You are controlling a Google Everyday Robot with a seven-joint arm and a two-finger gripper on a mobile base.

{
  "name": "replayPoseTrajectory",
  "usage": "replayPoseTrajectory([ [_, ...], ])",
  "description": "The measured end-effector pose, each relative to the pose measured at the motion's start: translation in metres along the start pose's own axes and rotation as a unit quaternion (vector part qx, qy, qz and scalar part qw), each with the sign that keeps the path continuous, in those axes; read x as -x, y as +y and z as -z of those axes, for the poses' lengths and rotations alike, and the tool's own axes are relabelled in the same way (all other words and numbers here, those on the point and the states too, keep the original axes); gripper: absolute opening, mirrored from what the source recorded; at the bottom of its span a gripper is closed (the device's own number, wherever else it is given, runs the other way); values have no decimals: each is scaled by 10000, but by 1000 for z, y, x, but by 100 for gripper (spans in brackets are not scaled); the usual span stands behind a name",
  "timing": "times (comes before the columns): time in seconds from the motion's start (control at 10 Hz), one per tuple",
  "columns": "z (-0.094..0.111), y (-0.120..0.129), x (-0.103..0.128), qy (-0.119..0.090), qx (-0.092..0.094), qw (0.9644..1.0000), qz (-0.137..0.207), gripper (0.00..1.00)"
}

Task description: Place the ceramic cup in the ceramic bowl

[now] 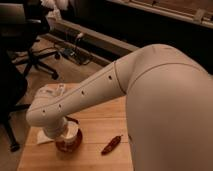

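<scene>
My gripper (pixel 64 134) hangs over the shallow reddish-brown ceramic bowl (pixel 68 145), positioning the small white ceramic cup (pixel 70 133) inside; its grip state I cannot tell.

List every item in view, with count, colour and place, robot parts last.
ceramic cup: one, white, over the ceramic bowl at the table's left, partly hidden by the arm.
ceramic bowl: one, reddish-brown, on the table's left part, under the cup.
chili pepper: one, red, lying on the table to the right of the bowl, apart from it.
white flat item: one, on the table left of the bowl, half hidden by the arm.
table: one, light wood.
office chair: one, black, on the floor at upper left.
cables: several, dark, on the floor behind the table.
robot arm: one, white, reaching from the right down to the bowl.
gripper: one, at the cup above the bowl, mostly hidden by the arm.
</scene>
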Motion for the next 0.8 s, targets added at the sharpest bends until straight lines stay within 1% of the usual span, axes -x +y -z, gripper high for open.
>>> replayPoseTrajectory([
  [0.2,-14,1,-2,-78,-152,9998,-69,56],
  [0.4,-25,5,1,-152,-227,9996,-108,76],
  [0.5,-27,6,4,-202,-260,9994,-132,80],
  [0.6,-27,7,6,-225,-274,9992,-158,80],
  [0.8,-16,3,9,-210,-344,9988,-274,80],
])
